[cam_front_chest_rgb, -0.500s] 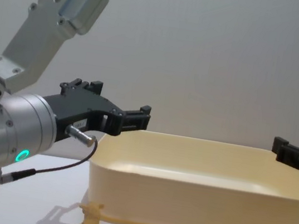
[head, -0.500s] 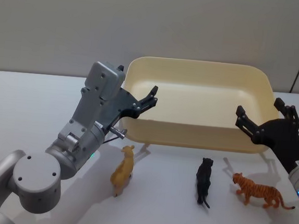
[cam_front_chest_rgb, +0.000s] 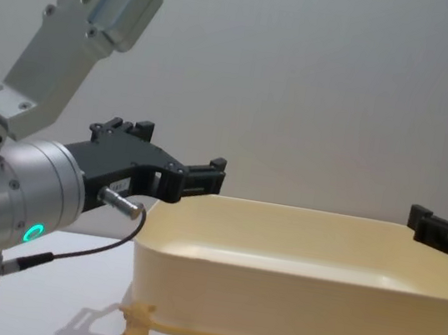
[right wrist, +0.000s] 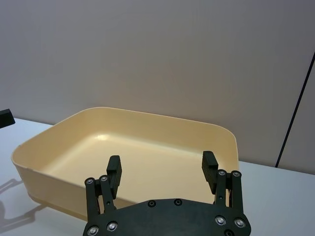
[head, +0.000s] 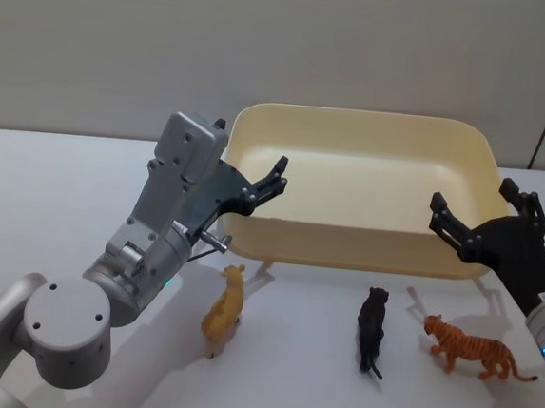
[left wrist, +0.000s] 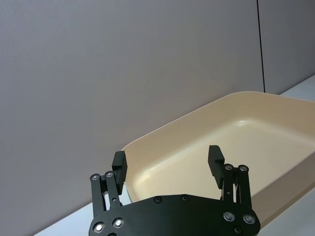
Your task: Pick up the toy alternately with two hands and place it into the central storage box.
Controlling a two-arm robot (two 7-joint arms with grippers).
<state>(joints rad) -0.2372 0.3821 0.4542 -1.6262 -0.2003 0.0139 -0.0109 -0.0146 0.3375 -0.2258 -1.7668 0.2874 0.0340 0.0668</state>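
**No toy in the box yet: all three left on the desk**

Nothing of the task looked done. The cream box (head: pixel 357 115) sat at the middle of the desk (head: pixel 44 194), and its pale floor held nothing at all, as the head view and both wrist views agreed.

Three toy animals stood on the desk in a row just in front of the box's near wall, none touching it:
- a yellow animal (head: pixel 225 310) on the left
- a black cat figure (head: pixel 371 329) in the middle
- a striped tiger (head: pixel 465 347) on the right

The left pincer (head: pixel 273 177) hung by the near left corner of the box, about level with the rim in the chest view. Its fingers were spread wide and gripped nothing. The yellow animal stood on the desk below it, on the robot's side.

The right pincer (head: pixel 471 195) hung by the near right corner, likewise spread and holding nothing, with the tiger on the desk close beneath it.

So every pick and every drop appeared to lie ahead: three toys to lift, one arm and then the other, each let go over the open box. Either pincer seemed well placed to start on the toy nearest it.
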